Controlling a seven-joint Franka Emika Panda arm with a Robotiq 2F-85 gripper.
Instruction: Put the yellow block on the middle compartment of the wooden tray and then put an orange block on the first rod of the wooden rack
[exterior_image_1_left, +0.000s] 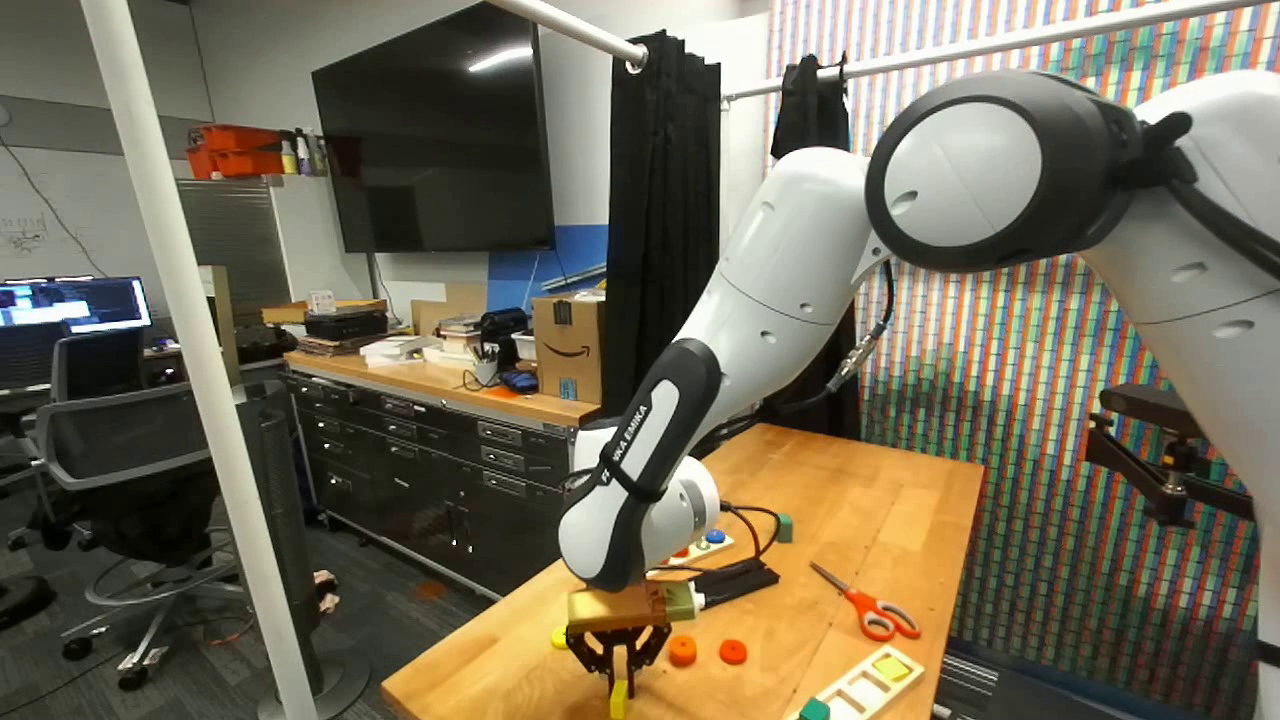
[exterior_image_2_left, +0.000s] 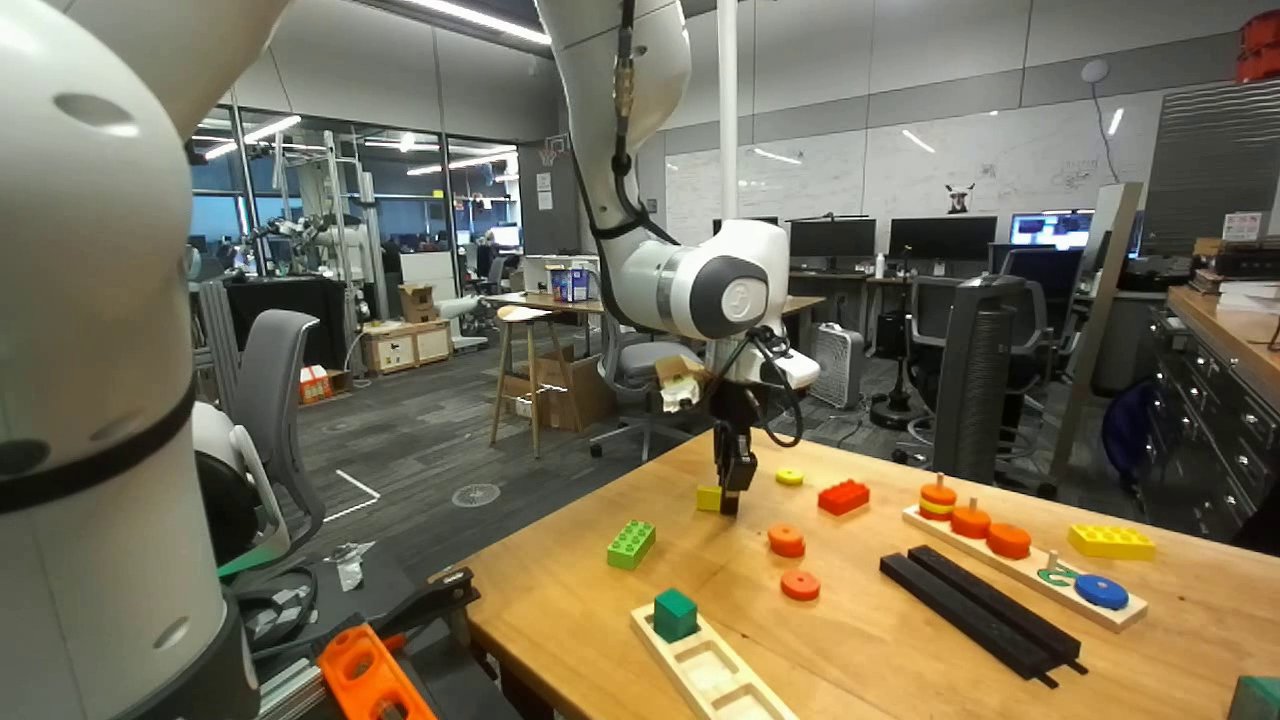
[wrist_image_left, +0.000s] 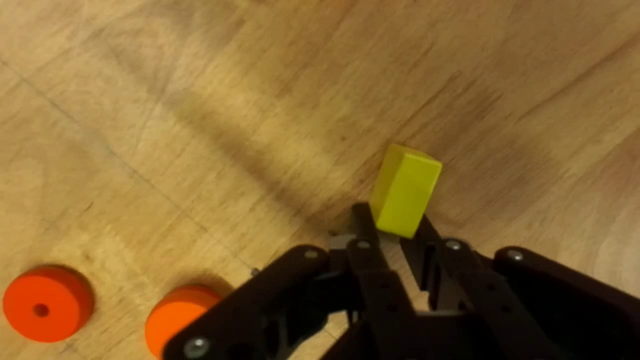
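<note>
The yellow block (wrist_image_left: 407, 197) is pinched between the fingertips of my gripper (wrist_image_left: 395, 218), which is shut on it low at the table top; whether the block touches the wood I cannot tell. In both exterior views the gripper (exterior_image_1_left: 620, 672) points straight down. The pale wooden tray (exterior_image_2_left: 708, 668) has a green cube (exterior_image_2_left: 675, 614) in an end compartment and another yellow piece (exterior_image_1_left: 890, 667) at the opposite end; its middle is bare. Two orange round blocks, one orange (exterior_image_2_left: 786, 541) and one redder (exterior_image_2_left: 800, 585), lie loose. The wooden rack (exterior_image_2_left: 1030, 571) carries orange and blue rings on its rods.
Black bars (exterior_image_2_left: 980, 610) lie between the loose orange blocks and the rack. Green (exterior_image_2_left: 632, 544), red (exterior_image_2_left: 843, 497) and yellow (exterior_image_2_left: 1111, 542) toy bricks sit around the table, with a yellow disc (exterior_image_2_left: 789, 477). Orange-handled scissors (exterior_image_1_left: 876, 618) rest beyond the tray.
</note>
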